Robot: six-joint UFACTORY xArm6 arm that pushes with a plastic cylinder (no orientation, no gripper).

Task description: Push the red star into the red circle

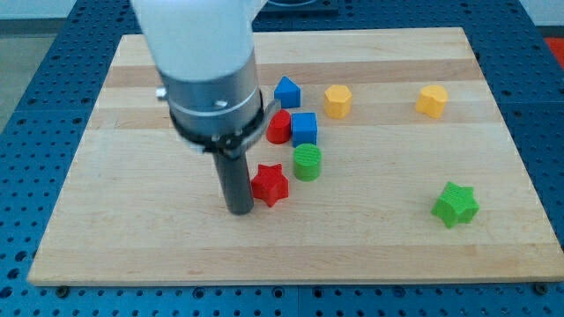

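The tabletop point(132, 238) is a pale wooden board carrying every block, and there is no container on it: no bowl, tray or bin, so nothing is held in anything.

The arm is the biggest thing over it, a white and grey cylinder ending in a dark rod. There is no gripper here at all, so nothing opens, closes or holds; the rod only pushes. My tip point(240, 211) sits just at the left of the red star point(270, 185), touching it or very nearly; I cannot tell which.

The red circle point(278, 128) lies above the star, slightly to the right, partly behind the arm's housing. A blue cube point(304, 129) is pressed against its right side, a blue house-shaped block point(286, 92) stands just above it, and a green cylinder point(307, 163) sits just right of the star.

That is where I see trouble. From the star's left, a push would likely send it rightward into the green cylinder, not up to the circle. The tip probably needs to get beneath the star first. Even then, an off-centre push could spin the star aside, and a hard one could shove the circle into the blue blocks.

Two yellow blocks point(337, 101) point(432, 100) and a green star point(456, 204) sit well apart on the right.
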